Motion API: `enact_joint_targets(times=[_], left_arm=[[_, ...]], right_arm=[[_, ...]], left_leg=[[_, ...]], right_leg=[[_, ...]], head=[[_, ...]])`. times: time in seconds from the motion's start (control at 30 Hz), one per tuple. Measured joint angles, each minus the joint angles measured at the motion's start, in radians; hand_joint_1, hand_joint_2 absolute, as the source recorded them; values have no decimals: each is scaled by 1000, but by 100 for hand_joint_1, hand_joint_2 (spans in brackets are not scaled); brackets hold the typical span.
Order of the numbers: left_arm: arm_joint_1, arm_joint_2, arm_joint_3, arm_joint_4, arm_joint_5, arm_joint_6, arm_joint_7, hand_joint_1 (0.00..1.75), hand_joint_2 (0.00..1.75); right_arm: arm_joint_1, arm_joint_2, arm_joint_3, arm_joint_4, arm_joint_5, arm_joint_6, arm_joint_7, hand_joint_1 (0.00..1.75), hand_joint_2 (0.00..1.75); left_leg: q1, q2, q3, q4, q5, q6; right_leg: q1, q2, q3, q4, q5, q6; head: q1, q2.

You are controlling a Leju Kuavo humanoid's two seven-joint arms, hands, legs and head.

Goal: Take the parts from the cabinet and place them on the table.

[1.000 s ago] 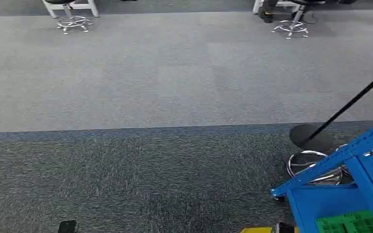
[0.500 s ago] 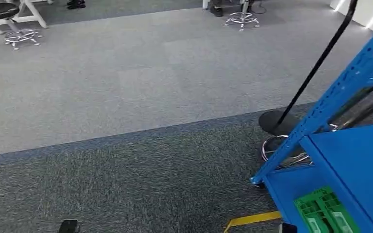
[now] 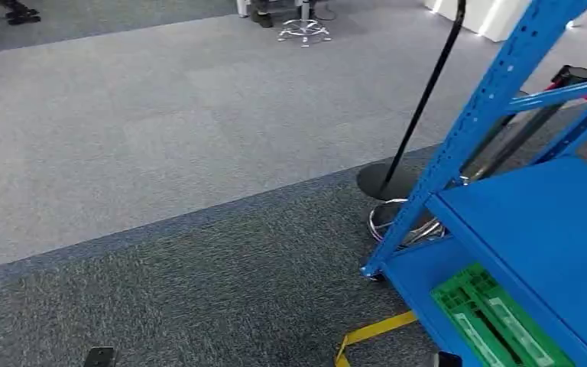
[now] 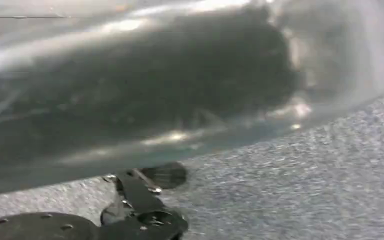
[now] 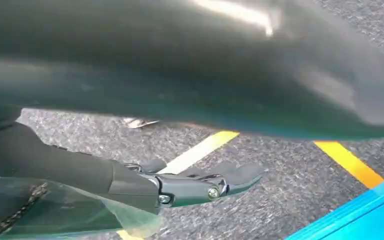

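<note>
Both arms hang low beside the body. In the wrist views the left hand (image 4: 140,210) and right hand (image 5: 190,187) sit above grey carpet (image 3: 199,153), touching nothing; finger spread cannot be told. The blue cabinet (image 3: 535,229) stands at the right of the head view. A green parts tray (image 3: 497,321) lies on its lower shelf. Yellow floor tape (image 3: 371,332) runs beside the cabinet foot.

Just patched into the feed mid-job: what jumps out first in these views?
The blue shelving cabinet at the right of the head view, with a green slotted crate on its low shelf. Next, a black pole on a round base just beyond the cabinet's front post, and yellow floor tape on the dark carpet beside the cabinet's foot.
</note>
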State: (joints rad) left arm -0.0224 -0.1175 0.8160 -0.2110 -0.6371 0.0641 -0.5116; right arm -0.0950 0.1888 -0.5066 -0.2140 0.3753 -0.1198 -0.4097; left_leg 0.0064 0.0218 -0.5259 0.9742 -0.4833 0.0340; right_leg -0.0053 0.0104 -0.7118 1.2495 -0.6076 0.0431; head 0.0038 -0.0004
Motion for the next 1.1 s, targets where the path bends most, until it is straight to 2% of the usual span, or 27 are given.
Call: enact_joint_targets(times=[0.03,0.07,0.1,0.13,0.17,0.2,0.23,0.33,0.37,0.4,0.43,0.5,0.53,0.57,0.6,0.63,0.67,0.7,0.73,0.8,0.87,0.9,0.93,0.97,1.03,1.07,1.1], left_arm=[[0,4,2,0,1,-1,3,0,0],[-1,8,5,0,1,-2,8,0,0],[-2,11,8,0,1,-2,11,0,0],[-3,13,11,0,1,-2,11,0,0],[-4,15,15,0,0,-2,11,0,0],[-4,19,16,0,-2,-2,12,0,0],[-4,22,17,0,-8,3,24,0,0],[-3,34,17,0,-35,-7,45,0,0],[-1,35,17,0,-41,-15,39,0,0],[-1,38,17,0,-44,-20,30,0,0],[0,38,16,0,-47,-21,22,0,0],[3,36,16,0,-44,-16,12,0,0],[2,32,16,0,-44,-10,12,0,0],[-1,29,17,0,-44,-5,12,0,0],[-4,24,16,0,-44,-3,12,0,0],[-7,21,16,0,-44,-2,13,0,0],[-9,19,16,0,-44,-1,13,0,0],[-10,18,17,0,-44,-1,13,0,0],[-10,18,17,0,-44,-1,13,0,0],[-14,18,17,0,-44,0,16,0,0],[-16,14,17,0,-44,1,21,0,0],[-19,12,18,0,-47,4,27,0,0],[-18,12,19,0,-47,5,28,0,0],[-15,13,21,0,-50,7,30,0,0],[-11,12,23,0,-53,7,30,0,0],[-11,13,24,0,-53,8,31,0,0],[-13,12,24,0,-53,10,31,0,0]], right_arm=[[-2,2,3,0,5,-3,6,0,0],[-2,3,6,0,10,-6,11,0,0],[-2,3,7,0,13,-7,17,0,0],[-4,4,7,0,14,-8,18,0,0],[-7,4,7,0,15,-9,19,0,0],[-11,7,8,0,14,-10,20,0,0],[-16,8,8,0,10,-13,19,0,0],[-9,9,5,0,-12,-18,5,0,0],[-5,9,4,0,-15,-19,0,0,0],[-1,9,3,0,-18,-19,-2,0,0],[-1,9,2,0,-18,-20,-2,0,0],[-2,9,2,0,-11,-20,-1,0,0],[-2,9,2,0,-6,-19,3,0,0],[-1,9,2,0,-4,-19,6,0,0],[-1,9,2,0,-1,-19,7,0,0],[-1,9,2,0,-1,-19,10,0,0],[-2,10,2,0,0,-19,12,0,0],[-3,10,2,0,0,-19,12,0,0],[-5,11,2,0,1,-19,13,0,0],[-5,11,2,0,2,-19,14,0,0],[0,11,2,0,4,-18,15,0,0],[1,11,2,0,5,-18,15,0,0],[-2,11,2,0,6,-18,15,0,0],[-6,11,2,0,7,-18,15,0,0],[-8,11,2,0,7,-17,15,0,0],[-6,11,2,0,7,-17,16,0,0],[-2,11,2,0,8,-17,16,0,0]], left_leg=[[0,15,-1,1,-1,0],[0,27,-1,1,-1,-1],[0,39,0,1,-2,-3],[1,51,2,3,-5,-7],[2,63,4,7,-8,-12],[-2,70,6,12,-13,-19],[-8,79,6,20,-21,-29],[-5,106,15,17,-20,-38],[0,97,15,20,-29,-48],[5,43,9,40,-50,-53],[7,12,-13,94,-86,-54],[6,-12,-90,265,-164,-55],[6,-14,-125,333,-180,-53],[6,-14,-134,345,-169,-51],[6,-16,-123,311,-135,-47],[6,-20,-93,241,-87,-43],[6,-39,-53,147,-35,-38],[6,-84,-18,63,0,-32],[10,-122,-11,40,-10,-26],[5,-106,-11,33,-14,-28],[9,-83,-7,20,-5,-16],[10,-64,-4,10,0,-11],[9,-52,-4,8,1,-3],[6,-35,-6,8,1,-2],[4,0,-7,9,-1,0],[4,15,-7,9,-1,0],[4,28,-7,10,-2,-1]], right_leg=[[-2,-4,-20,45,-10,4],[-5,-6,-17,42,1,7],[-8,-11,9,-1,32,9],[-10,-20,59,-89,76,11],[-12,-47,118,-188,114,11],[-10,-106,152,-253,114,10],[-7,-94,163,-255,117,-4],[-1,-59,151,-250,118,-23],[-7,-48,159,-255,124,-31],[-8,-38,159,-256,126,-37],[-7,-28,157,-256,127,-43],[-5,1,155,-255,128,-46],[-4,17,155,-255,129,-48],[-3,31,156,-255,129,-48],[-2,46,157,-255,129,-48],[-2,61,159,-254,130,-48],[-2,77,161,-254,130,-47],[-4,90,161,-254,131,-46],[2,102,155,-248,131,-39],[-8,126,140,-250,138,-25],[-8,143,124,-257,144,-8],[-6,81,121,-240,130,-9],[-3,33,97,-196,98,-7],[-4,11,59,-118,56,-5],[-7,-2,-9,28,-3,2],[-8,-4,-20,56,-4,5],[-9,-7,-3,30,21,8]], head=[[0,0],[1,0],[1,0],[1,0],[1,0],[2,0],[-1,0],[-5,0],[-4,0],[-8,0],[-8,0],[-10,0],[-9,0],[-8,0],[-9,0],[-8,0],[-9,0],[-9,0],[-7,0],[-7,0],[-7,0],[-6,0],[2,0],[3,0],[2,0],[2,0],[3,0]])
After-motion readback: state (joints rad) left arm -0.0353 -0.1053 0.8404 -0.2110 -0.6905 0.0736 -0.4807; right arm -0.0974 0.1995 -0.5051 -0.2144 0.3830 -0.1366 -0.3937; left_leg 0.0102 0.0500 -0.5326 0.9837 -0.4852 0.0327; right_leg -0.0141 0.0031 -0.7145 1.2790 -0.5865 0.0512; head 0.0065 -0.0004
